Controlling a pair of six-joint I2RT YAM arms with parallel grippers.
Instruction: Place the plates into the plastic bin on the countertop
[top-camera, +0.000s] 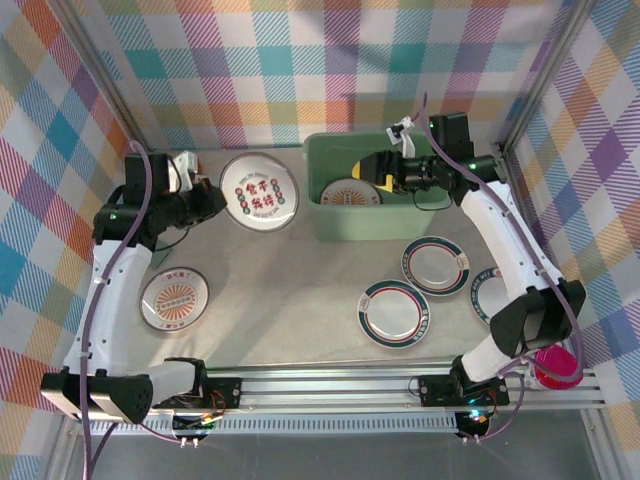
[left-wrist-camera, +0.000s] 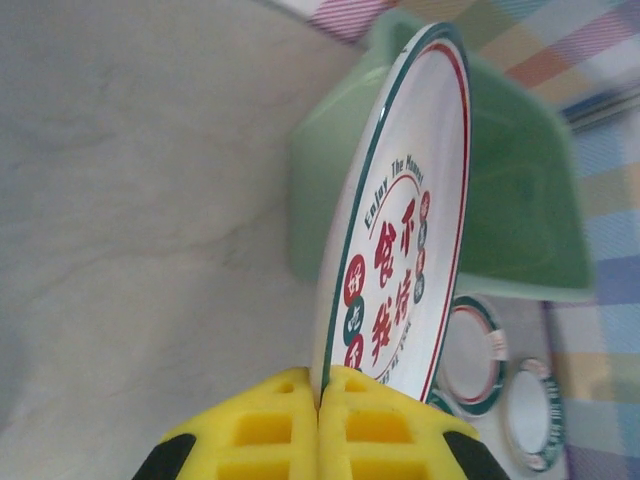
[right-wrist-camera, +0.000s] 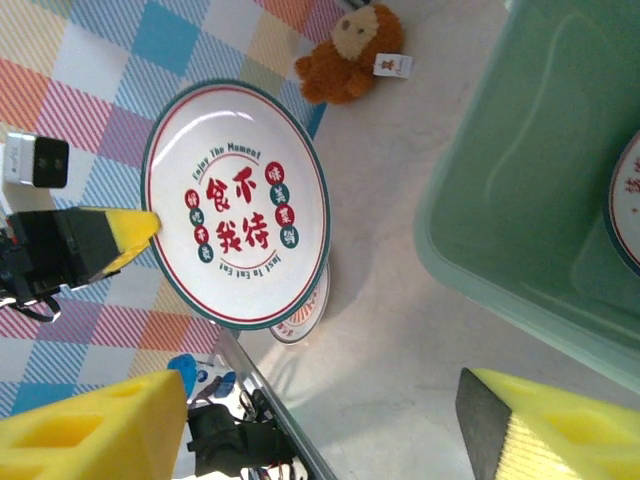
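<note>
Plate with red lettering (top-camera: 259, 191) is clamped by its rim in the left pincer (top-camera: 205, 195), closed tight on it, just left of the mint plastic bin (top-camera: 335, 228). Another plate (top-camera: 350, 192) lies inside the bin, under the right pincer (top-camera: 388, 172), whose jaws stand wide apart and hold nothing. A sunburst plate (top-camera: 175, 298) and three green-rimmed plates (top-camera: 395, 312) rest on the tabletop (top-camera: 290, 290).

plastic bin (top-camera: 350, 224): rear | one plate (top-camera: 351, 192): inside | second plate (top-camera: 259, 191): left of bin | three plates (top-camera: 436, 265): before bin
</note>
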